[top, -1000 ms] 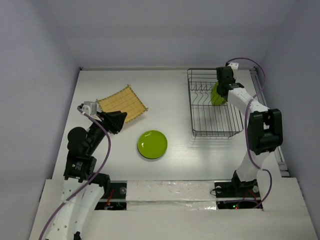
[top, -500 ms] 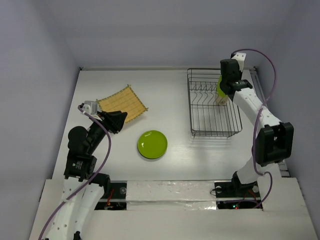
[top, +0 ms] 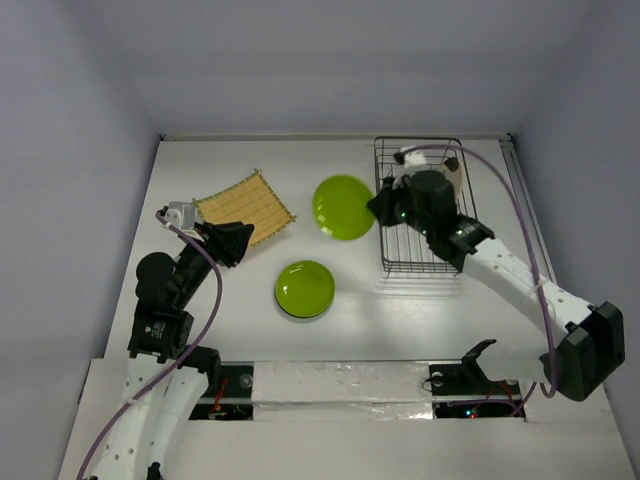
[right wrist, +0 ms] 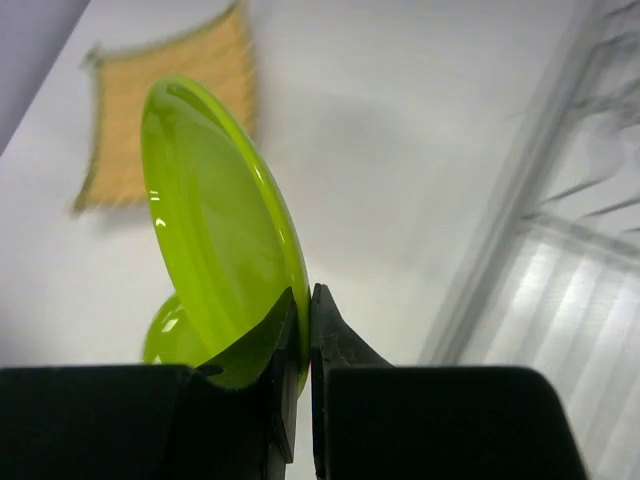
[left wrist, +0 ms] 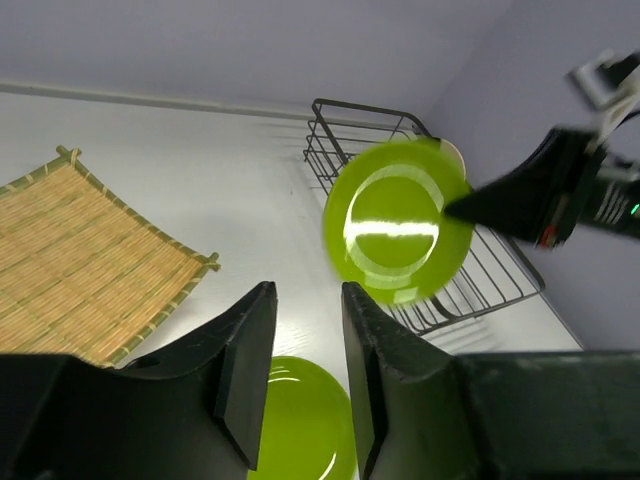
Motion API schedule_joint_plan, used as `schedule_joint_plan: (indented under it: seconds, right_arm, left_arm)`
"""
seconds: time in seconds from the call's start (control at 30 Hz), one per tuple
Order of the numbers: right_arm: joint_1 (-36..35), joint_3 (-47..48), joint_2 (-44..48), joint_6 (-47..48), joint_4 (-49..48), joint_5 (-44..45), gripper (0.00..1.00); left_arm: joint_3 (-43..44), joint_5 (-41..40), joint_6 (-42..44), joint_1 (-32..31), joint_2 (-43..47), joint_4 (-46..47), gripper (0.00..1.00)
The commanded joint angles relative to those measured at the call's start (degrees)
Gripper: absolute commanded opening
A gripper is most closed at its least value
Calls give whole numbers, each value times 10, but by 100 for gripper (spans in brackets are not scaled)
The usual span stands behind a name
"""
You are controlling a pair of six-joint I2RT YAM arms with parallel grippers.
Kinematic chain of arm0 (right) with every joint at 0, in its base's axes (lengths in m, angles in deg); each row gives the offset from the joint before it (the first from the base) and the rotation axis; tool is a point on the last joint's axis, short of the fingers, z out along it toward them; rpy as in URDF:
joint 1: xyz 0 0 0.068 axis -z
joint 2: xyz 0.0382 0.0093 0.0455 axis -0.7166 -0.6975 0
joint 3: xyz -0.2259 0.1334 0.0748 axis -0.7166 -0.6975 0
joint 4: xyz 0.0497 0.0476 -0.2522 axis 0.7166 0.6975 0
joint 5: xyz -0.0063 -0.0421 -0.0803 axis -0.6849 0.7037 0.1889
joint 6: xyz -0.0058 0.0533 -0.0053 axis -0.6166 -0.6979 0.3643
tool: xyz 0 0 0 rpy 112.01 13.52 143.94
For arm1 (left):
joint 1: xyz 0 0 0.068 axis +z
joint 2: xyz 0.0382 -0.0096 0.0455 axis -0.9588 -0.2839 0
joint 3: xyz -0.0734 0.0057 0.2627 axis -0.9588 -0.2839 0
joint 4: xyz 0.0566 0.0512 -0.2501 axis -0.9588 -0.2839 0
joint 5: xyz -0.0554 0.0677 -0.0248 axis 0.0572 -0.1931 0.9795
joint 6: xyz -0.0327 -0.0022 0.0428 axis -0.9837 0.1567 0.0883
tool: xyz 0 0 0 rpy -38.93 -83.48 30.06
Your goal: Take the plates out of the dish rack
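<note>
My right gripper [top: 378, 207] [right wrist: 306, 300] is shut on the rim of a lime green plate [top: 342, 207] [right wrist: 210, 240]. It holds the plate tilted in the air, just left of the dish rack [top: 430, 250]. The held plate also shows in the left wrist view [left wrist: 398, 220], in front of the rack [left wrist: 330, 150]. A second lime green plate [top: 305, 288] [left wrist: 300, 420] lies flat on the table. A cream plate's edge [left wrist: 455, 152] shows in the rack behind the held plate. No teal plate is in view. My left gripper [top: 248, 240] [left wrist: 308, 290] is open and empty above the table's left part.
A woven bamboo mat [top: 245, 207] [left wrist: 80, 260] lies at the back left. The rack stands at the back right, near the right wall. My right arm [top: 500, 265] stretches across the rack's near corner.
My right gripper lifted the lime green plate out of the rack and swung it left, over the rack's left edge. The left arm has not moved.
</note>
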Motion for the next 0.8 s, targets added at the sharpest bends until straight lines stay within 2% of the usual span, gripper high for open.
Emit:
schedule_joint_plan:
  seconds: [0.0, 0.17, 0.37, 0.57, 0.6, 0.67, 0.77]
  right_arm:
    - [-58, -71, -11, -54, -98, -159, 0]
    - [-109, -118, -59, -103, -168, -206, 0]
    - [-129, -141, -108, -124, -213, -188, 0]
    - [-134, -130, -163, -113, -193, -175, 3]
    - [-134, -128, -166, -110, -187, -171, 10]
    - [-134, -124, -167, -106, -173, -161, 15]
    - [-134, -122, -147, -101, -160, -139, 33]
  left_arm:
    - [26, 4, 2, -2, -4, 24, 28]
    - [26, 3, 3, 4, -4, 22, 18]
    - [27, 4, 4, 4, -9, 22, 20]
    - [26, 3, 3, 9, -6, 22, 23]
    - [27, 2, 3, 9, -6, 21, 23]
    - [26, 2, 3, 9, -6, 21, 25]
    - [26, 5, 2, 9, -8, 22, 28]
